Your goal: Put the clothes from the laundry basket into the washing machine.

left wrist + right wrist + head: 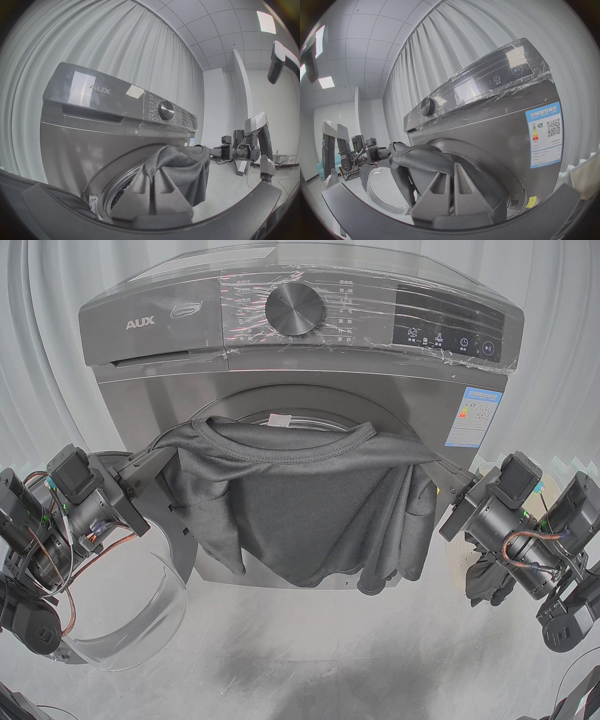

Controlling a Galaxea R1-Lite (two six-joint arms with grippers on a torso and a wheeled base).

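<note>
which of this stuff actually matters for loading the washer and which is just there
Belongs to the job:
dark t-shirt, held stretched between the left gripper and right gripper
washing machine
its open door
another dark garment, low on the robot's right

Just there:
curtain
energy label
dial

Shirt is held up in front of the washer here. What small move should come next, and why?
Probably ease both arms forward: the left pincer and right pincer hold the shirt stretched across the open drum mouth, with most of it hanging outside below.
</note>
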